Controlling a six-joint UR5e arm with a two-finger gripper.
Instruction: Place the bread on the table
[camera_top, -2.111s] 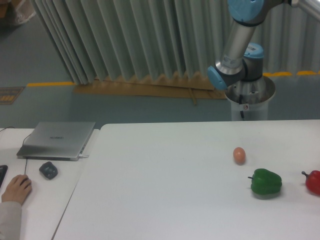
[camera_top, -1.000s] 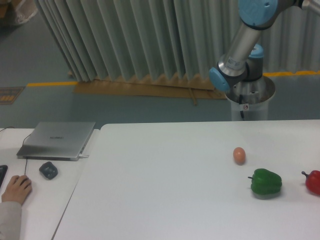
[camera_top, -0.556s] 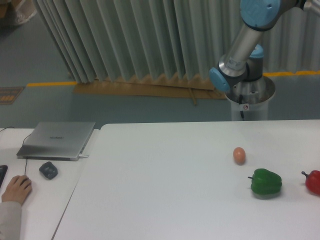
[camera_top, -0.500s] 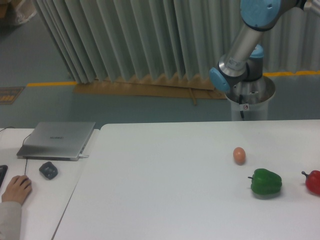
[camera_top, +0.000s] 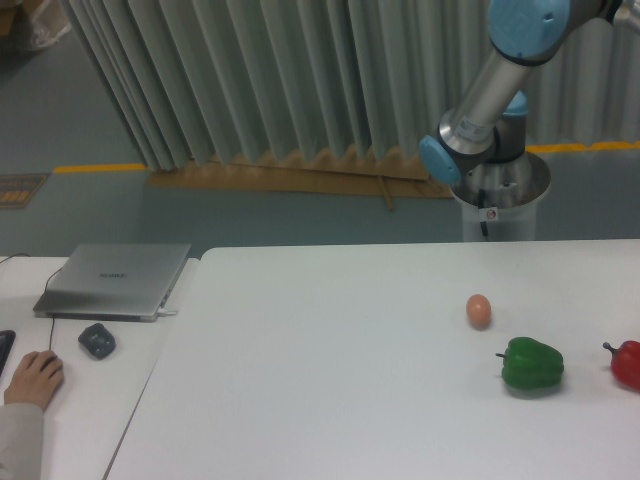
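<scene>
Your silver-and-blue robot arm (camera_top: 480, 100) rises out of the top right of the picture, so its claw and the bread are both out of view. The large white table (camera_top: 330, 380) carries a small orange-brown egg (camera_top: 479, 310), a green pepper (camera_top: 532, 364) and a red pepper (camera_top: 627, 364) at right, leaving open surface where the bread could likely be set down.

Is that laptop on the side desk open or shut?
Shut. The laptop lies flat with its grey lid down; no screen or keys show. A mouse sits in front of it.
</scene>
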